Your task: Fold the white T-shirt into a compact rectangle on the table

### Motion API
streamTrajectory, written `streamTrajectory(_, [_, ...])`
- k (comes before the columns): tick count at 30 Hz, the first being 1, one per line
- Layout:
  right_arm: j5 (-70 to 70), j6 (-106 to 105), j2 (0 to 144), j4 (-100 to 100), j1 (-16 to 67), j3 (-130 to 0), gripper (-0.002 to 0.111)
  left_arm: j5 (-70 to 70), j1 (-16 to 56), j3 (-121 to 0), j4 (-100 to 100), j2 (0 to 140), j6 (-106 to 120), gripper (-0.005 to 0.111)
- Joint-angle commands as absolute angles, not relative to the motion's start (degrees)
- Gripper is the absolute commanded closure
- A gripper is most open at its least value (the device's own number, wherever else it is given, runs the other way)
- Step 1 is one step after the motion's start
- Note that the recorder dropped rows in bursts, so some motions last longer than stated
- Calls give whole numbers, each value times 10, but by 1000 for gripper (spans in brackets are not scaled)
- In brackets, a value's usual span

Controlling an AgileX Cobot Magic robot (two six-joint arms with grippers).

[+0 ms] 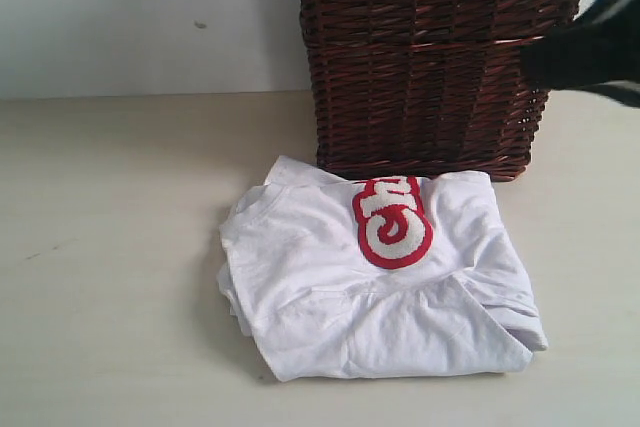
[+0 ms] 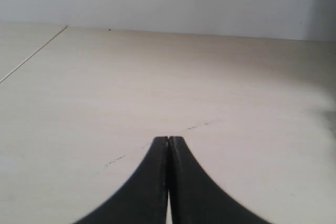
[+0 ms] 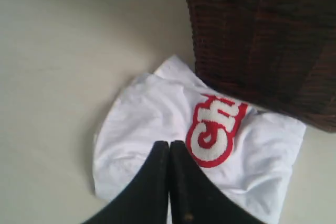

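1. Exterior view. The white T-shirt [image 1: 380, 287] lies folded into a rough rectangle on the table [image 1: 100, 247]. Its far edge touches the foot of a dark wicker basket [image 1: 430, 57]. The red-outlined lettering [image 1: 393, 222] faces up, near that far edge. A dark, blurred part of the right arm [image 1: 590, 47] shows at the right edge of the view, level with the upper basket and well apart from the shirt.
2. Left wrist view. The left gripper [image 2: 168, 140] has its jaws pressed together with nothing between them. It hangs over bare table with a few faint dark marks. The shirt is out of this view.
3. Right wrist view. The right gripper [image 3: 169, 144] has its jaws closed tip to tip and holds nothing. It is high up and well away from the shirt, with the tips only appearing in front of plain white cloth just beside the lettering, on the side away from the basket. The tips do not touch the cloth.
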State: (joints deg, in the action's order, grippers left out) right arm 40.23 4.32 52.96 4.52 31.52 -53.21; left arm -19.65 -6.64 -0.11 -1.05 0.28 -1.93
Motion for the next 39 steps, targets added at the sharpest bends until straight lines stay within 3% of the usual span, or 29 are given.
streamTrajectory(1, [402,27,390,66,313,-507,108,-192,-67,0,-11,0,-17,107])
streamTrajectory(17, [393,26,0,72,313,-494,108,-192,-67,0,-11,0,-17,107])
streamTrajectory(22, [401,-7,0,105,299,-495,108,-192,-67,0,-11,0,-17,107])
streamTrajectory(32, [270,-60,0,185,208,-377,108,-192,-67,0,-11,0,-17,107])
streamTrajectory(39, [150,-57,0,181,189,-294,108,-192,-67,0,-11,0,-17,107])
